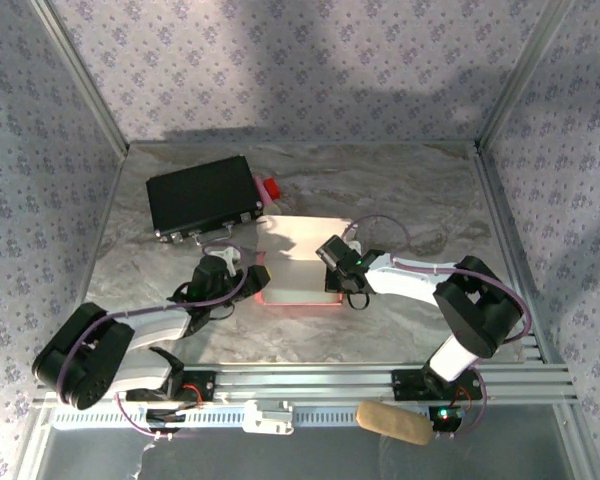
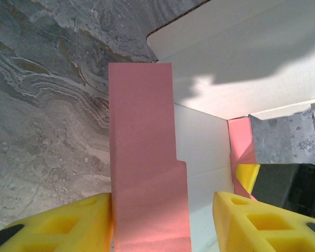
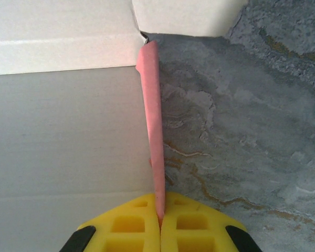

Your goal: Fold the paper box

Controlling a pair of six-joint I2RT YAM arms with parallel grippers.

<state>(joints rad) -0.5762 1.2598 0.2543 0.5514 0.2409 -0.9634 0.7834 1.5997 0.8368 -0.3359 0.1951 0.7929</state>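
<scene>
The thin pink cardboard paper box [image 1: 298, 262] lies half-folded, whitish inside up, midway across the grey marbled table [image 1: 410, 190]. At its 9 o'clock the left gripper [image 2: 163, 210] stands partly open astride a raised pink wall, one pad touching, the other apart. At 3 o'clock the right gripper [image 3: 158, 220] pinches the opposite wall's edge tight. A black rectangular case [image 1: 202, 195] sits at 11 o'clock.

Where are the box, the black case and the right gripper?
Box [image 1: 298, 262]: top view, on its pale inner floor.
Black case [image 1: 202, 195]: top view, middle of its lid.
Right gripper [image 3: 159, 215]: right wrist view, between yellow fingertips shut on the box's pink wall.
</scene>
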